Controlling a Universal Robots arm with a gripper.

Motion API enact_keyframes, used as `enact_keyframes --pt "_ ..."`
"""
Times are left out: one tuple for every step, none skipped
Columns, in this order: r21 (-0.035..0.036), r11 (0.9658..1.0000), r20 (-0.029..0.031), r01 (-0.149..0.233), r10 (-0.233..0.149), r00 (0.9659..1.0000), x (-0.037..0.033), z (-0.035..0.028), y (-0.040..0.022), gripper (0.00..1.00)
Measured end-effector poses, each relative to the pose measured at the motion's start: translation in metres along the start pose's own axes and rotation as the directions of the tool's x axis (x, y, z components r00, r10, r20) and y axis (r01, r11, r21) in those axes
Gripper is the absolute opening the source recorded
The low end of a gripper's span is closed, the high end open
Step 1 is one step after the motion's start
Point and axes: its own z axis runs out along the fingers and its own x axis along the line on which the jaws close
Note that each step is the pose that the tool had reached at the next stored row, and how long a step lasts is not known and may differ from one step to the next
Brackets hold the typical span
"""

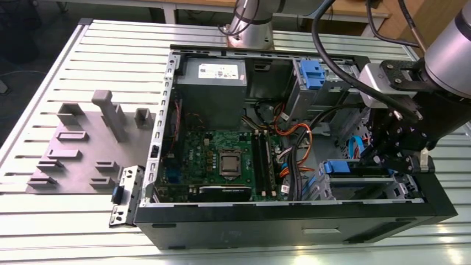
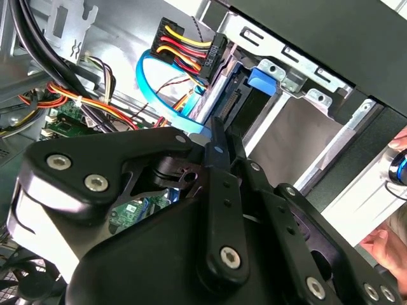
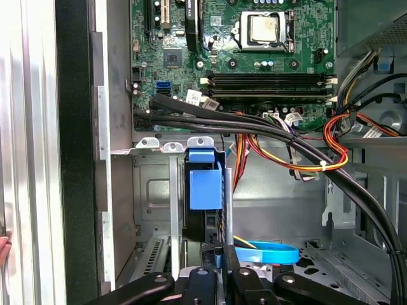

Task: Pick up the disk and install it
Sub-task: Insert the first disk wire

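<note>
I am holding my hand [image 1: 394, 157] low inside the open computer case [image 1: 294, 221], at its corner on the exterior view's right, just beside the drive cage [image 1: 360, 185]. The disk [image 3: 205, 197] is standing on edge in that cage's slot, its blue bracket [image 3: 205, 181] facing me in the first wrist view, and my fingers [image 3: 213, 254] are pinching closed on its near edge. I am gripping it by that thin edge, I judge, because the cage's metal rails are hugging both flat faces and leaving no other purchase.

Room is tight here. The bundle of black cables [image 3: 267, 130] is crossing just above the cage, the coloured power wires [image 3: 305, 162] are looping near it, and a blue data cable [image 3: 270, 253] is curling right beside my fingers. In the second wrist view the case's front wall [image 2: 305, 44] is close alongside, and a person's hand is beyond it, over the bench. The case is lying on the slatted bench [image 1: 88, 66].
</note>
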Motion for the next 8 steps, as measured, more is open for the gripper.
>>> enact_keyframes --pt "0.0 1.0 0.0001 0.0 0.0 1.0 0.0 0.0 0.0 0.16" --pt "0.0 1.0 0.0005 0.0 0.0 1.0 -0.0001 0.0001 0.0 0.16" --pt "0.0 1.0 0.0005 0.0 0.0 1.0 -0.0001 0.0001 0.0 0.16" --pt "0.0 1.0 0.0005 0.0 0.0 1.0 -0.0001 0.0001 0.0 0.16" --pt "0.0 1.0 0.0006 0.0 0.0 1.0 -0.0001 0.0001 0.0 0.16" --pt "0.0 1.0 0.0009 0.0 0.0 1.0 -0.0001 0.0005 0.0 0.16" --pt "-0.0001 1.0 0.0008 0.0 0.0 1.0 -0.0001 0.0008 0.0 0.16" --pt "-0.0001 1.0 0.0007 0.0 0.0 1.0 -0.0001 0.0008 0.0 0.16"
